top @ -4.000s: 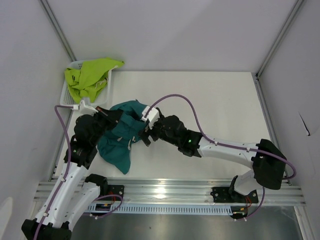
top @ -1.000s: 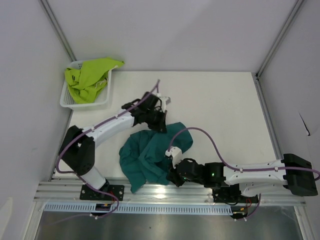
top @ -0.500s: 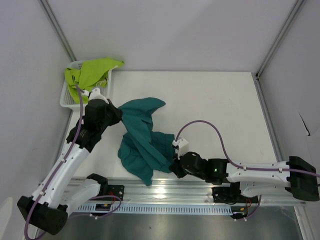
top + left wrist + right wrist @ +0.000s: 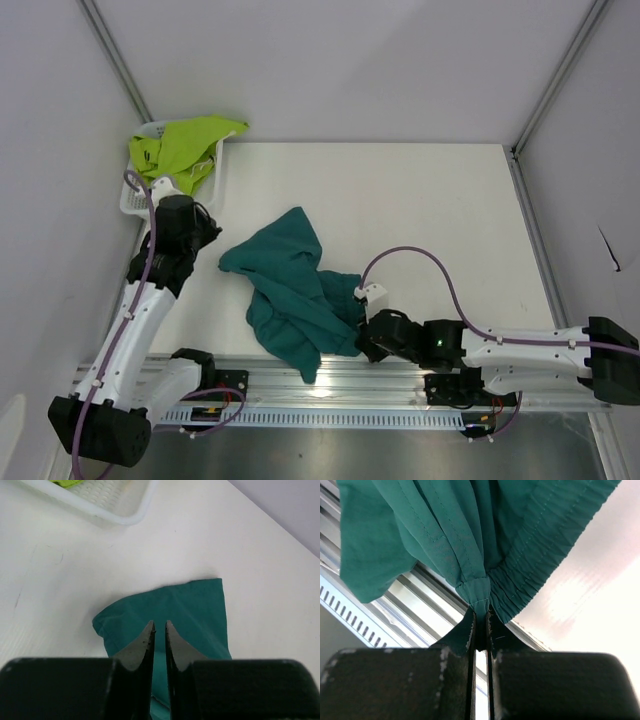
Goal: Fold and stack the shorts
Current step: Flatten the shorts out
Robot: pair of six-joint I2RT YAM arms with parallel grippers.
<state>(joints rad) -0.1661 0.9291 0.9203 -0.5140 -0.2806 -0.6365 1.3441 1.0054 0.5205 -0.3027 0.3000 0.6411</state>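
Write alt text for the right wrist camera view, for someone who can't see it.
The right gripper is shut on a bunched fold of the dark teal shorts, beside their gathered elastic waistband. The fabric lies across the metal rail at the edge of the white table.

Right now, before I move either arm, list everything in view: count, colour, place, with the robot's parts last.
teal shorts: 1, dark teal green, crumpled on the table's near side, one part hanging over the rail
lime shorts: 1, yellow-green, heaped in the basket
basket: 1, white mesh, far-left corner
table: 1, white
rail: 1, silver, near edge
left gripper: black, slightly open, empty, above the table just left of the teal shorts
right gripper: black, pinching the teal shorts
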